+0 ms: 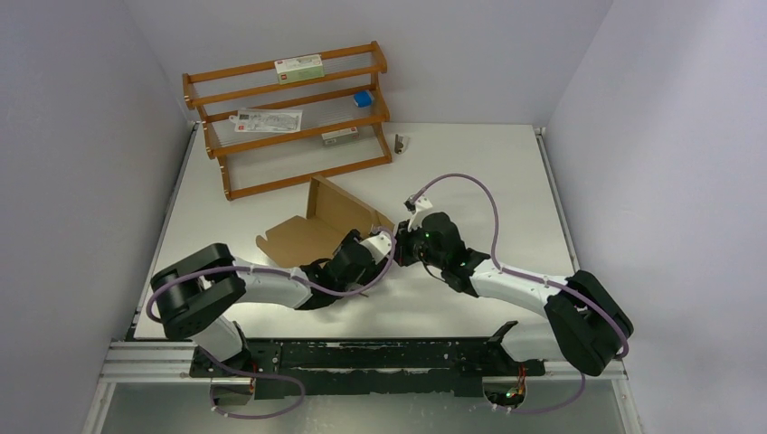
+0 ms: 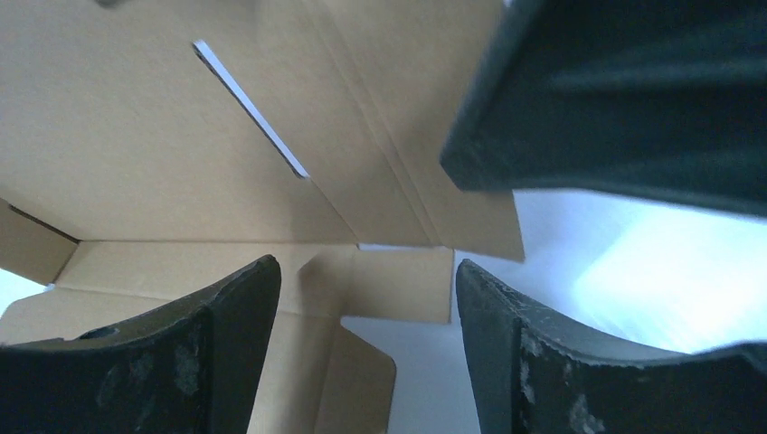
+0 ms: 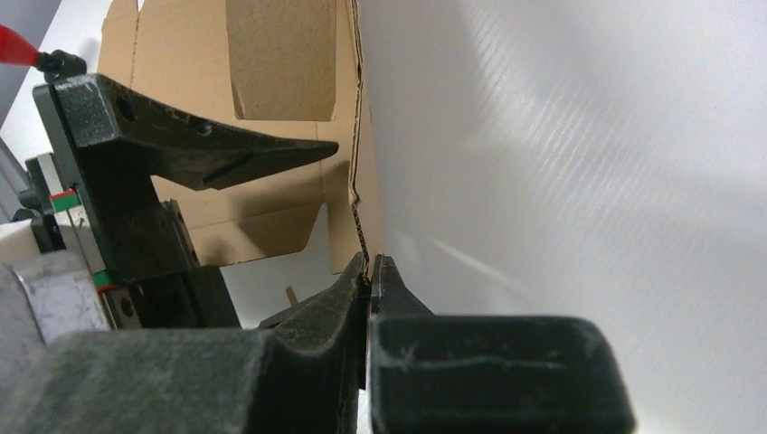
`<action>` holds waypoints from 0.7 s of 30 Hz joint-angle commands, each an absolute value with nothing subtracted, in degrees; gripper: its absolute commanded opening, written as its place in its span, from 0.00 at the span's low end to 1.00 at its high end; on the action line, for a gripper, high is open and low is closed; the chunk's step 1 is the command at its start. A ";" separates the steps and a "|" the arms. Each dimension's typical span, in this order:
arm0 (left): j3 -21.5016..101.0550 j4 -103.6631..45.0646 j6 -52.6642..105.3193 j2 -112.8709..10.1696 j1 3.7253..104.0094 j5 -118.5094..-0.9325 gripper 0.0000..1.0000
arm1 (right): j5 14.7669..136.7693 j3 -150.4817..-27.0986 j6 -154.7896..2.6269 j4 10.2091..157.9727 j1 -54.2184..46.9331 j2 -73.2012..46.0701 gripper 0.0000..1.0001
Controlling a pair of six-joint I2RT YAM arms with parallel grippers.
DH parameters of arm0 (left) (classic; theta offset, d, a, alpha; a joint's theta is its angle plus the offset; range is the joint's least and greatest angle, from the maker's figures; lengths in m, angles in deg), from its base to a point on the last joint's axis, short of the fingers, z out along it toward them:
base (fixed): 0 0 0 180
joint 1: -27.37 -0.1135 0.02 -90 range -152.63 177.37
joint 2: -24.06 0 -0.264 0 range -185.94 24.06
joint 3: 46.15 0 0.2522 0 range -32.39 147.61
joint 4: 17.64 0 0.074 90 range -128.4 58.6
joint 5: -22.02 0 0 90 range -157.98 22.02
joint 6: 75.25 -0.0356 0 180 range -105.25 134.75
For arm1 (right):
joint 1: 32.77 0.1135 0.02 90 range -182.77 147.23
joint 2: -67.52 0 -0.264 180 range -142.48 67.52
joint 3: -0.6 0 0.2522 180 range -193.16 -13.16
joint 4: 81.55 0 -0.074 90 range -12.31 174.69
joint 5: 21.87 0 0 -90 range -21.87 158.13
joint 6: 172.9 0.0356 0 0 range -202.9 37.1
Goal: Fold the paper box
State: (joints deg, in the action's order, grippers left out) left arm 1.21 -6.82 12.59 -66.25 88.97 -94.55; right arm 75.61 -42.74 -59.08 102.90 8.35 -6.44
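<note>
The paper box (image 1: 303, 233) is a brown die-cut cardboard sheet lying mid-table, with one panel (image 1: 348, 206) raised upright at its right side. My left gripper (image 1: 373, 244) hovers at the sheet's near right corner, jaws open, with flaps and tabs (image 2: 398, 285) showing between its fingers (image 2: 226, 316) and nothing gripped. My right gripper (image 3: 369, 262) is shut on the thin edge of the upright panel (image 3: 271, 63), which runs edge-on up from its fingertips. In the top view the right gripper (image 1: 404, 237) meets the left one at that corner. The dark right gripper body (image 2: 624, 90) fills the left wrist view's upper right.
A wooden rack (image 1: 289, 136) stands at the back left, holding a white red-labelled carton (image 1: 298, 66), a small blue box (image 1: 363, 98) and a flat white packet (image 1: 269, 120). A small dark object (image 1: 399, 143) stands beside the rack. Grey walls close in on three sides.
</note>
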 commanded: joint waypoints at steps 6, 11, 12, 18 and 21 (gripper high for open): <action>4.51 -4.19 13.30 -67.46 88.84 -102.08 0.66 | 75.30 -43.57 -58.73 101.69 8.87 -4.20 0.00; 3.46 -5.23 16.02 -66.09 86.35 -99.79 0.56 | 75.23 -43.23 -59.03 101.46 8.89 -3.87 0.00; 3.12 -5.25 16.93 -65.52 85.87 -98.76 0.54 | 75.36 -43.14 -59.17 101.54 8.85 -3.98 0.00; 1.27 -5.12 19.32 -62.59 83.36 -92.36 0.41 | 76.16 -43.04 -60.28 101.87 8.84 -4.88 0.00; 1.17 -5.72 20.03 -62.26 82.73 -91.85 0.39 | 76.96 -43.44 -60.85 101.72 8.88 -5.58 0.00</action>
State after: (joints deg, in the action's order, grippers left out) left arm 2.28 -5.54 18.06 -63.36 84.01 -93.74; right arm 75.20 -42.72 -59.76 101.35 8.46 -5.30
